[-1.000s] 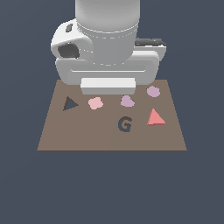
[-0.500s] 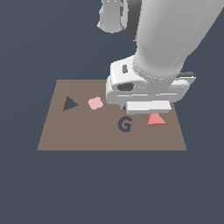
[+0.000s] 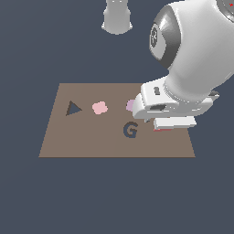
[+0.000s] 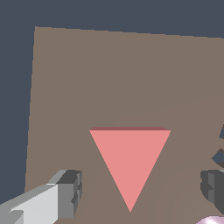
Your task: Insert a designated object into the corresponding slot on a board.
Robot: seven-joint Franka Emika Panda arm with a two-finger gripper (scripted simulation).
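Observation:
The salmon-red triangular block lies flat on the brown board. My gripper is open and low over it, with one finger on each side of its pointed end, apart from it. In the exterior view my gripper covers the block, and only a red sliver shows. The dark triangular slot sits near the board's end at the exterior view's left, far from the gripper.
A pink lumpy blob lies beside the slot. A mauve blob is partly hidden by my hand and also shows at the wrist view's edge. A dark G-shaped cutout lies mid-board.
My arm has swung from the back of the board toward the exterior view's right and come down over the red triangle, now hiding it and one mauve blob.

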